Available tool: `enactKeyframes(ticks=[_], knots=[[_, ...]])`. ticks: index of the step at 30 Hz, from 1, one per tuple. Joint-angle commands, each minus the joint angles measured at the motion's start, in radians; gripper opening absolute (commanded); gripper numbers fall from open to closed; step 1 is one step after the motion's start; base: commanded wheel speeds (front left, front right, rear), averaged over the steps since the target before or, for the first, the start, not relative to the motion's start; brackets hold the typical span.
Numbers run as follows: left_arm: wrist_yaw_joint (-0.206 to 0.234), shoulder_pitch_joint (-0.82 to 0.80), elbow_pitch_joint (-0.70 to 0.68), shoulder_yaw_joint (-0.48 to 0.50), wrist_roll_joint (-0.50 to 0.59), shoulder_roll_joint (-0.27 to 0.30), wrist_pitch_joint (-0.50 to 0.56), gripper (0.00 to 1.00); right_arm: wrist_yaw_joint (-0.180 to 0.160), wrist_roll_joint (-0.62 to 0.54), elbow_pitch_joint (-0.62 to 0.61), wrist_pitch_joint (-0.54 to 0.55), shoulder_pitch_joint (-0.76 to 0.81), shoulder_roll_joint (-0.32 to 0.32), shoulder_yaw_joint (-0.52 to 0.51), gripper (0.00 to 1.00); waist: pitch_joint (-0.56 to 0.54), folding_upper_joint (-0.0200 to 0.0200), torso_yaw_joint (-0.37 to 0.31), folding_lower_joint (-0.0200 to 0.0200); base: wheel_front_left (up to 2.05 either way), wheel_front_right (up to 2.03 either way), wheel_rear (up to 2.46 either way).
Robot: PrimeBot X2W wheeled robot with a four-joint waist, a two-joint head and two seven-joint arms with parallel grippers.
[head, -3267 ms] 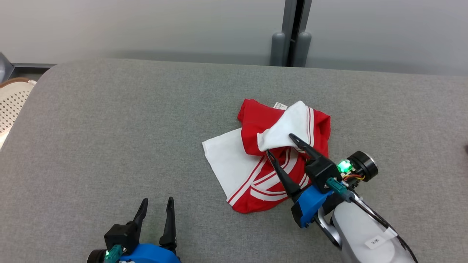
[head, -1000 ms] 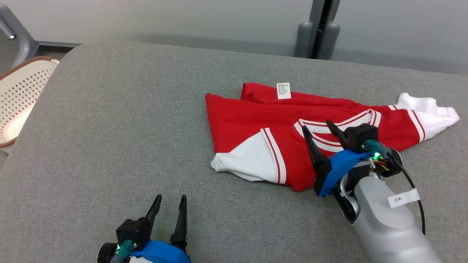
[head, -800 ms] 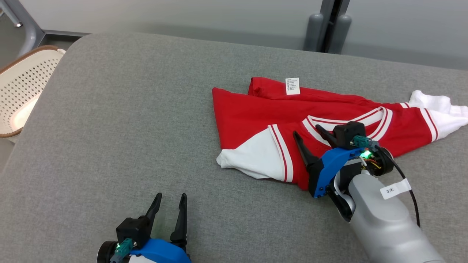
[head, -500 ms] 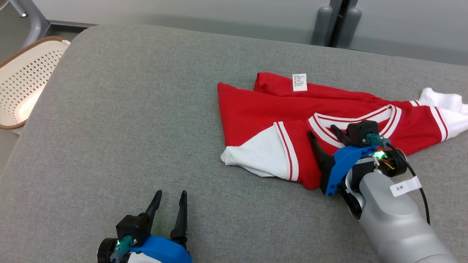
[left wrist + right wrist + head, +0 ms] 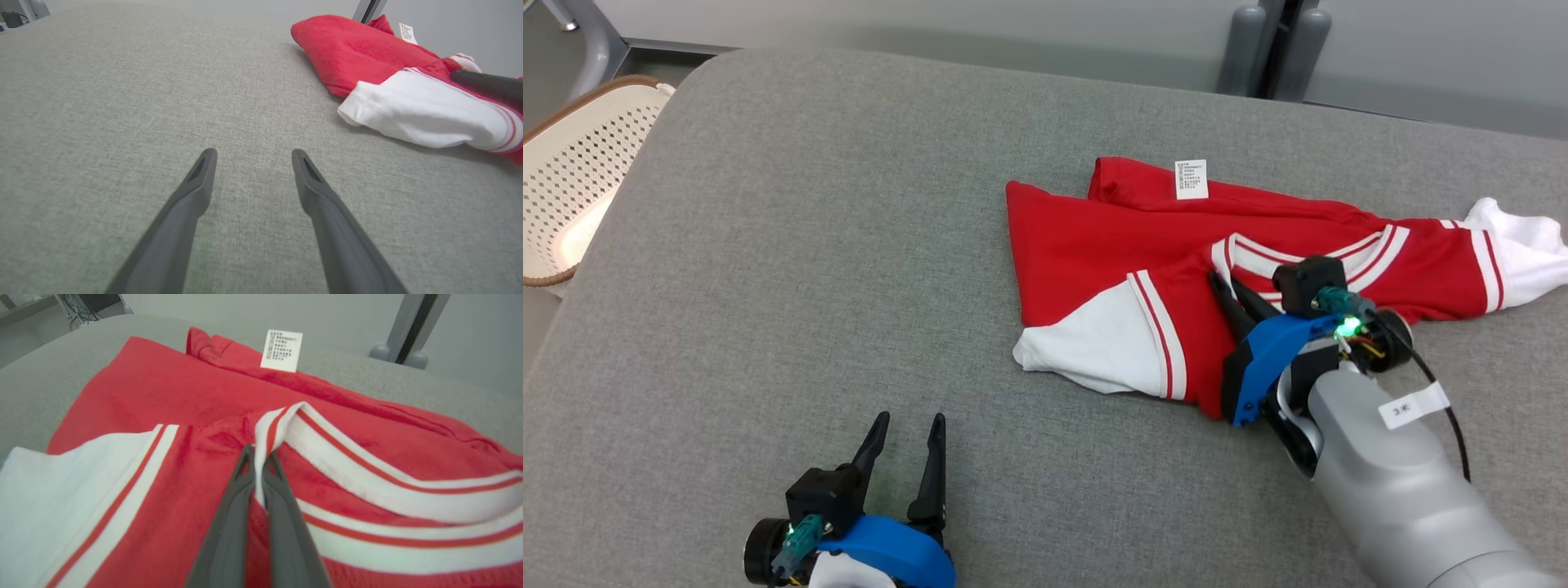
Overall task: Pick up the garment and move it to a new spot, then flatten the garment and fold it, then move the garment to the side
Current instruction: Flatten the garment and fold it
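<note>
Fleecy red garment (image 5: 1086, 237); ribbed striped collar (image 5: 367, 486) pinched, R fingers (image 5: 229, 531).

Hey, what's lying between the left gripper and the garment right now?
Just bare grey cushion between the left gripper and the garment, seen in head and left wrist views.

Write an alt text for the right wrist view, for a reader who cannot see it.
The right gripper is shut on the striped white collar of a red garment, pinching a fold of it. A white sleeve lies at the left, a white label stands at the garment's far edge, and a grey cushioned surface lies beyond.
</note>
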Motion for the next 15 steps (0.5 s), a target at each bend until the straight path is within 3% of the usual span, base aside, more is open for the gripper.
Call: enactKeyframes(ticks=[1,5,12,15], knots=[[0.003,-0.009,0.001,0.007,-0.001,0.000,-0.003,1.00,0.000,0.009,-0.020,-0.011,-0.017,-0.011,0.001,0.00,-0.003,0.0000,-0.002,-0.0001,0.00,0.00,0.00],[0.005,0.011,0.005,0.018,0.005,0.000,-0.003,1.00,0.000,-0.017,-0.161,-0.019,0.004,-0.055,-0.037,0.00,-0.027,0.0000,-0.015,-0.0001,0.00,0.00,0.00],[0.005,0.054,0.010,0.042,0.022,0.000,-0.003,1.00,0.000,-0.107,-0.548,-0.019,0.274,-0.109,-0.240,0.00,-0.109,0.0000,-0.069,-0.0001,0.00,0.00,0.00],[0.004,0.075,0.010,0.047,0.029,0.000,-0.003,1.00,0.000,-0.131,-0.655,-0.019,0.421,-0.116,-0.329,0.00,-0.146,0.0000,-0.097,-0.0001,0.00,0.00,0.00]])
